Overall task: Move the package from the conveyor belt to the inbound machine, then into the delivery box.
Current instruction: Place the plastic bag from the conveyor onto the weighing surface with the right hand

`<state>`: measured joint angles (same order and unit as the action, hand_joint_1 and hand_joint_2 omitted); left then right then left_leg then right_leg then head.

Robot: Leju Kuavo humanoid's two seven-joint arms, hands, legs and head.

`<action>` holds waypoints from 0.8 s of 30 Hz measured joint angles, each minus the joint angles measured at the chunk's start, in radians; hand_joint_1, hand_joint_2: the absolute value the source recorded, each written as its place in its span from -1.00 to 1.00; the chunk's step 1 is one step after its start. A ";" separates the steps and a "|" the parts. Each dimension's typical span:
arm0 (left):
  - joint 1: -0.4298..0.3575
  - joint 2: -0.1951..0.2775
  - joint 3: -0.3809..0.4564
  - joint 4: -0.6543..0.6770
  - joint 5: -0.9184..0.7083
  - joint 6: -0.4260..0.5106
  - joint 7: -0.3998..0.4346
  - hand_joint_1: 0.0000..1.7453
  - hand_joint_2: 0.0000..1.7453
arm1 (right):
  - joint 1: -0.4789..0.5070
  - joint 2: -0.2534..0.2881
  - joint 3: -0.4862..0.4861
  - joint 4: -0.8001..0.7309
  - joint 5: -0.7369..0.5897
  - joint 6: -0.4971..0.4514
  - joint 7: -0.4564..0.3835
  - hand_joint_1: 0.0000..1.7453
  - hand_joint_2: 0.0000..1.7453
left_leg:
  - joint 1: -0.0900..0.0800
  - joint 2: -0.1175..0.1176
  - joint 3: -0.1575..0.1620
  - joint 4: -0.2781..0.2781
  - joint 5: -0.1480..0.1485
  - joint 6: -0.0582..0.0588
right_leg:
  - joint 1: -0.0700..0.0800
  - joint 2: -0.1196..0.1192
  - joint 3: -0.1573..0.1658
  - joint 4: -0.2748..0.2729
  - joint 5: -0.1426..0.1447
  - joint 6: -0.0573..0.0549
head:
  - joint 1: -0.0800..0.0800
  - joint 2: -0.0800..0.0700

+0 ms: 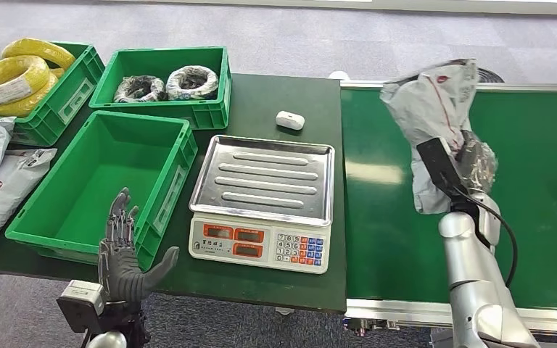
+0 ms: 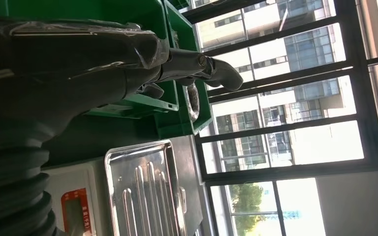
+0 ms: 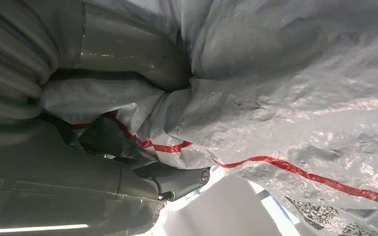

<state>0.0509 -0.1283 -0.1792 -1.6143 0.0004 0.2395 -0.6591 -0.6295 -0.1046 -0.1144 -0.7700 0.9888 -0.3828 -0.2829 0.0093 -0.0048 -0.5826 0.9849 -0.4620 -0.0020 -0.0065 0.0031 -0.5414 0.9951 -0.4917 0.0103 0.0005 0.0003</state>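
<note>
right hand (image 1: 476,161) (in front of package (image 1: 435,101))

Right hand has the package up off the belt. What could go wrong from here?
1. The package is a floppy grey bag gripped by crumpled film in the right hand; it may slip.
2. The slack bag could drape over the scale tray's rim.
3. It could clip the small white object.

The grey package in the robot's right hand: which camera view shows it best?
The head view: the grey package appears whole, lifted above the conveyor belt by the right hand. The right wrist view shows crumpled grey plastic with a red stripe, close up. The left wrist view looks at the scale tray instead.
</note>
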 joint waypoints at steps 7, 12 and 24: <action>-0.069 0.023 0.023 0.014 0.002 0.000 -0.017 -1.00 1.00 | -0.100 0.075 0.271 -0.009 0.051 0.203 -0.019 1.00 1.00 | 0.000 0.000 0.000 0.000 0.001 0.000 | 0.000 0.000 -0.001 0.001 0.000 0.000 | 0.000 0.000; -0.104 0.044 0.048 0.028 0.015 0.012 -0.024 -1.00 1.00 | -0.149 0.133 0.402 0.032 0.068 0.264 -0.047 1.00 1.00 | 0.000 0.000 -0.001 0.000 0.001 0.000 | 0.000 0.000 -0.001 0.001 0.000 0.000 | 0.000 0.000; -0.125 0.050 0.082 0.035 0.019 0.024 -0.026 -1.00 1.00 | -0.177 0.200 0.534 0.116 0.062 0.282 -0.083 -0.30 1.00 | 0.000 -0.001 -0.001 0.000 0.001 0.000 | 0.000 0.000 -0.001 0.000 0.000 0.000 | 0.000 0.000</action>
<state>-0.0741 -0.0778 -0.0969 -1.5794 0.0191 0.2638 -0.6851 -0.8061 0.0957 0.4192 -0.6540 1.0508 -0.1012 -0.3656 0.0095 -0.0054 -0.5840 0.9849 -0.4609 -0.0024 -0.0064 0.0026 -0.5428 0.9955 -0.4918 0.0102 0.0010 0.0003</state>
